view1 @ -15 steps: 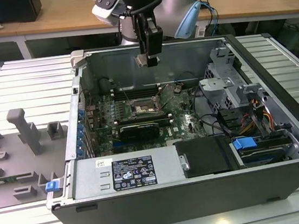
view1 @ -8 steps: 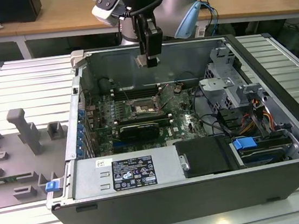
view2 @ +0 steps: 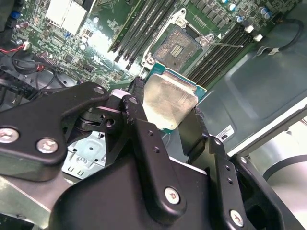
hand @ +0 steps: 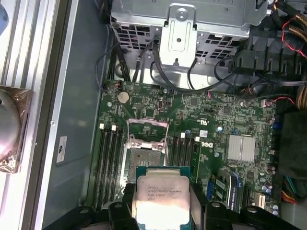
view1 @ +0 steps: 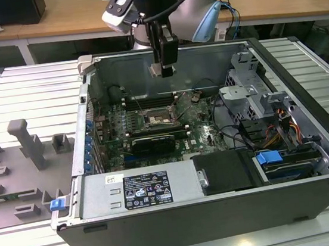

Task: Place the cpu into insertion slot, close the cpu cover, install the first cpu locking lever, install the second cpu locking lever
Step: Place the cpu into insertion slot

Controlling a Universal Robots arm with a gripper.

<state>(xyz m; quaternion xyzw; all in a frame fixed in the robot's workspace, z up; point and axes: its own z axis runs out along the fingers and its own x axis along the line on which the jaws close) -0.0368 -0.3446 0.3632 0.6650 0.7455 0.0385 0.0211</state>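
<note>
Silvery-beige and square, the flat cpu [view1: 155,70] is hanging in your black two-finger gripper [view1: 161,70] above the silver-rimmed insertion slot [view1: 158,119] in the exterior view, not touching it. In the second wrist view the fingers [view2: 144,134] are pinching its opposite edges, probably so it is riding level for seating. In the first wrist view the thin metal cpu cover [hand: 147,125] is standing open, baring the insertion slot.

Matte black hand [view2: 168,108] with bright silver screw heads [view2: 47,144] along its jointed links.
</note>
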